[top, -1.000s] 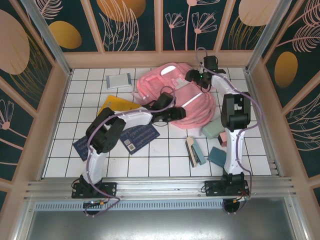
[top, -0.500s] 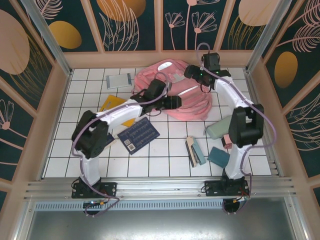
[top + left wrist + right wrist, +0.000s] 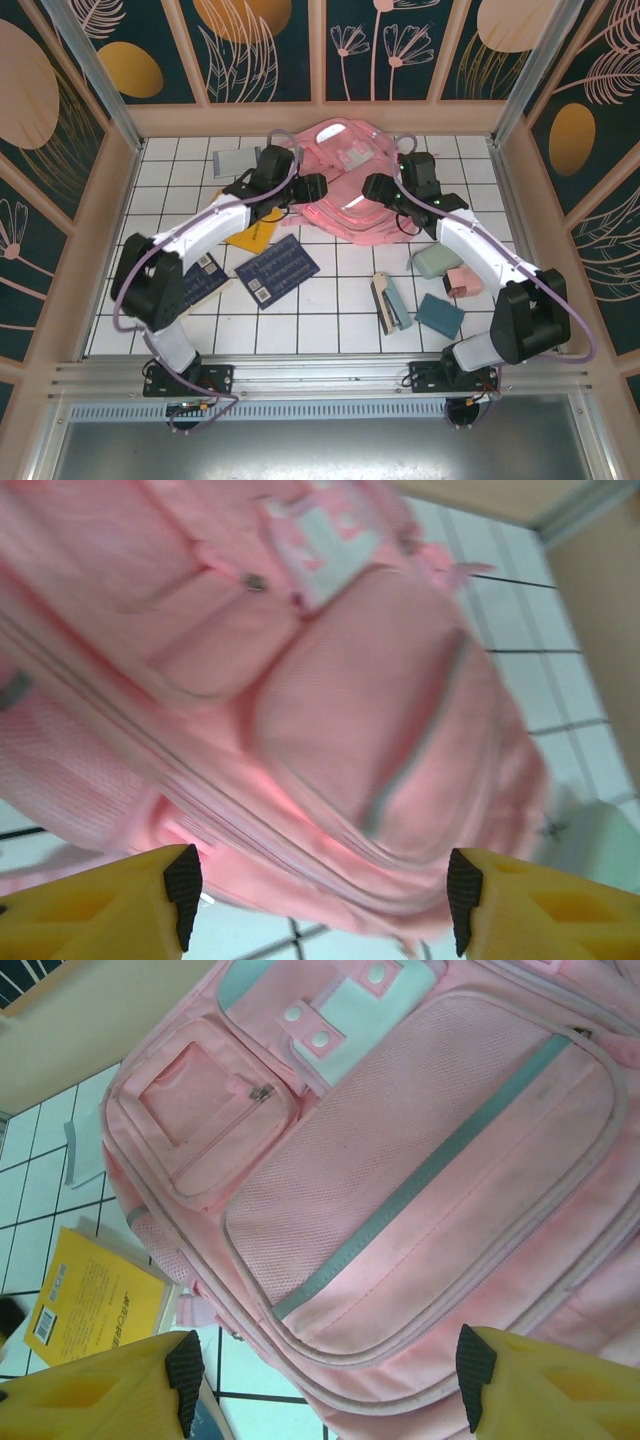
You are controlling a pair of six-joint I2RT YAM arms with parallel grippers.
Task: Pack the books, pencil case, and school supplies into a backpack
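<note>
The pink backpack lies flat at the back middle, pockets and pale stripe facing up. My left gripper is open at its left edge and my right gripper is open over its right half; nothing sits between either pair of fingers. In the left wrist view the backpack lies past the open gripper. In the right wrist view the backpack lies beyond the open gripper, with the yellow book at left. The yellow book, navy book and grey book lie left. The mint pencil case, pink block, teal pad and stapler lie right.
A second dark blue book lies under the left arm's elbow. Wooden walls close in the white tiled floor at the back and sides. The metal rail runs along the near edge.
The backpack has shifted a little, still lying flat. My left gripper moved back and left; my right gripper came forward from the back wall onto the backpack's right half.
</note>
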